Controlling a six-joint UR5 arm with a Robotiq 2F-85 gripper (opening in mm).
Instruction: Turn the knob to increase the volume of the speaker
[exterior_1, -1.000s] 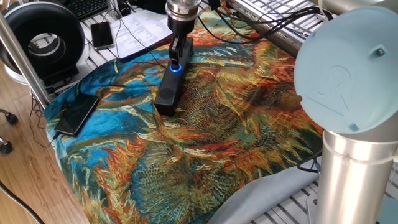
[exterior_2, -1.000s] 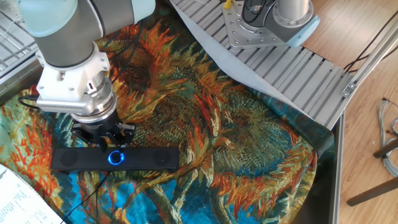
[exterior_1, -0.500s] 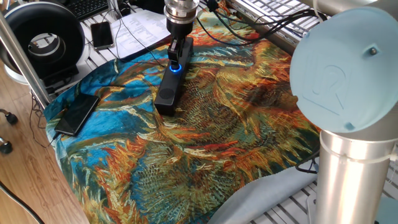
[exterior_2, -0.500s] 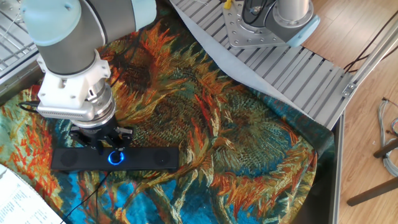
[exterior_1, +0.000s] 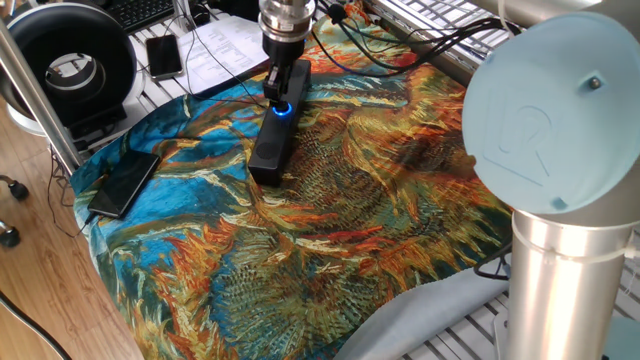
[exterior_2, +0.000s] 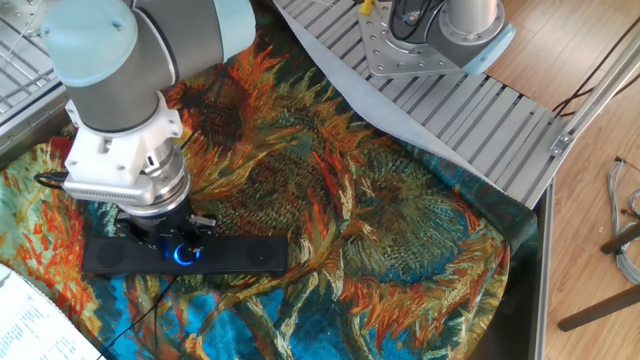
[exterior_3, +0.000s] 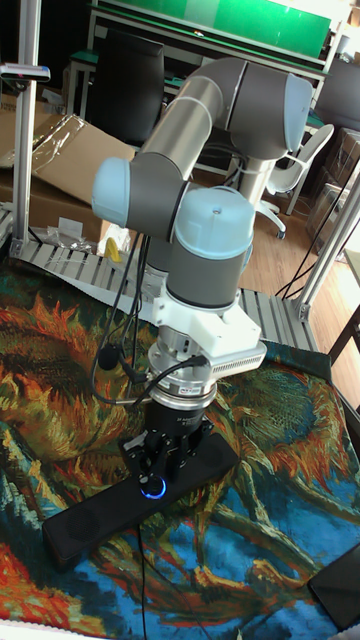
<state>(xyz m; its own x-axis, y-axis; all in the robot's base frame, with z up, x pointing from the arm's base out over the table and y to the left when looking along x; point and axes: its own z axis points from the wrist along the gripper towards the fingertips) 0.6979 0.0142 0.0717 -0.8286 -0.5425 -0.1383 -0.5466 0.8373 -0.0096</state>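
The speaker (exterior_1: 270, 145) (exterior_2: 235, 256) (exterior_3: 90, 518) is a slim black bar lying on the sunflower-print cloth (exterior_1: 380, 200). Its knob (exterior_1: 283, 109) (exterior_2: 181, 253) (exterior_3: 152, 488) glows with a blue ring near the bar's middle. My gripper (exterior_1: 281, 92) (exterior_2: 168, 240) (exterior_3: 165, 462) points straight down right over the knob. Its dark fingers (exterior_3: 185, 450) stand a little apart and reach down to the knob's sides, so part of the blue ring is hidden in the other fixed view. Whether the fingers touch the knob is not visible.
A flat black phone (exterior_1: 124, 183) lies on the cloth's left edge, another phone (exterior_1: 163, 55) and papers (exterior_1: 225, 45) sit behind it. A big ring-shaped device (exterior_1: 70, 60) stands at the far left. Aluminium rails (exterior_2: 480, 105) and the arm's base (exterior_2: 440, 40) border the cloth.
The gripper has sunk lower onto the knob and covers more of the blue ring. The speaker has not moved.
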